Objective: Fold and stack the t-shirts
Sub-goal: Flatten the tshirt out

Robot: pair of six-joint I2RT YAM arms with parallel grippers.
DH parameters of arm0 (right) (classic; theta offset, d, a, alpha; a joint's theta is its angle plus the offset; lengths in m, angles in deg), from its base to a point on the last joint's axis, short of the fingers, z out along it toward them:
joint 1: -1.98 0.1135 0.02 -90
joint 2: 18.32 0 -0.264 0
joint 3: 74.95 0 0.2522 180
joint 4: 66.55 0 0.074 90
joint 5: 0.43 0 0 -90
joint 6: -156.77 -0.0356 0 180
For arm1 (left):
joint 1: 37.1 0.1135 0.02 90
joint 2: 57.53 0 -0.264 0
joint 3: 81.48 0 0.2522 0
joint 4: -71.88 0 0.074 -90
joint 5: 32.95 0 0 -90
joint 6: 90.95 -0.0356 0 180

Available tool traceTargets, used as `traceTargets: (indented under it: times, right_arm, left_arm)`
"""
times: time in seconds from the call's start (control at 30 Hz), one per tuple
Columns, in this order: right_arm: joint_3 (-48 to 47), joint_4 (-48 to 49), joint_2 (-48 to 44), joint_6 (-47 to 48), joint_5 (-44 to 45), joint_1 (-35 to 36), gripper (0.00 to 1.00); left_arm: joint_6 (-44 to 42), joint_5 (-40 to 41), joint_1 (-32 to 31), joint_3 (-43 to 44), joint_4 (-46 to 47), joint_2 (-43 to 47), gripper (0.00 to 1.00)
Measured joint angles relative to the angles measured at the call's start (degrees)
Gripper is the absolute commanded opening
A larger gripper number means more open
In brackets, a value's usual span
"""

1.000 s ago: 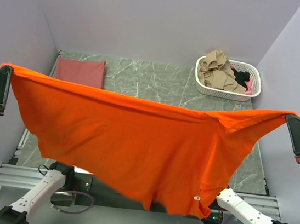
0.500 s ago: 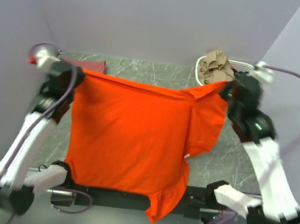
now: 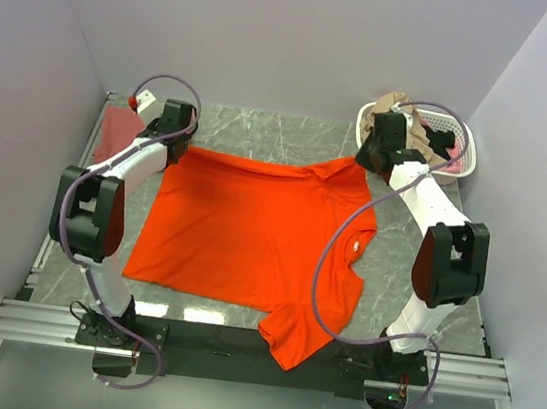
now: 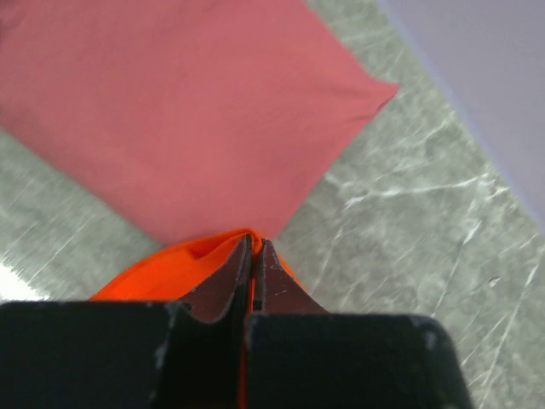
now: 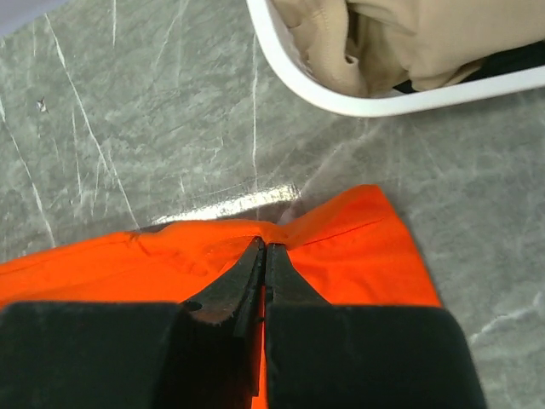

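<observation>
The bright orange-red t-shirt [image 3: 249, 237] lies spread on the table, one sleeve hanging over the near edge. My left gripper [image 3: 174, 143] is shut on its far left corner; the wrist view shows the orange cloth [image 4: 170, 268] pinched between the closed jaws. My right gripper [image 3: 365, 162] is shut on its far right corner, the cloth [image 5: 358, 247] pinched at the fingertips. The dusty brick-red folded t-shirt [image 3: 117, 128] lies at the far left, partly behind the left arm, and fills the left wrist view [image 4: 170, 111].
A white slotted basket [image 3: 460, 167] with tan and dark clothes stands at the far right, its rim close to my right gripper [image 5: 341, 94]. Purple walls close in the table on three sides.
Both arms have swung inward and down, carrying the orange-red shirt from hanging stretched in the air to lying flat on the table. Both grippers still hold its corners.
</observation>
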Motion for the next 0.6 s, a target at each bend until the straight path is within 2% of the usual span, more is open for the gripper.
traceTargets:
  times: [0.2,0.33,0.47,0.6]
  right_arm:
    - [-0.35,1.66,0.48,0.33,-1.33,-0.02,0.0]
    - [0.2,1.07,-3.23,0.31,-1.01,-0.02,0.0]
    - [4.92,-0.26,-13.64,0.26,-0.61,-0.02,0.0]
    - [8.37,-3.78,-29.79,0.09,-1.57,-0.02,0.0]
  left_arm:
    - [-0.26,0.07,0.09,2.62,1.22,-1.49,0.0]
    - [-0.04,-0.07,0.11,-0.31,1.36,1.46,0.0]
    - [0.92,-0.09,0.11,-6.03,-0.24,11.28,0.0]
    - [2.21,-0.7,0.07,-7.96,-5.33,27.87,0.01]
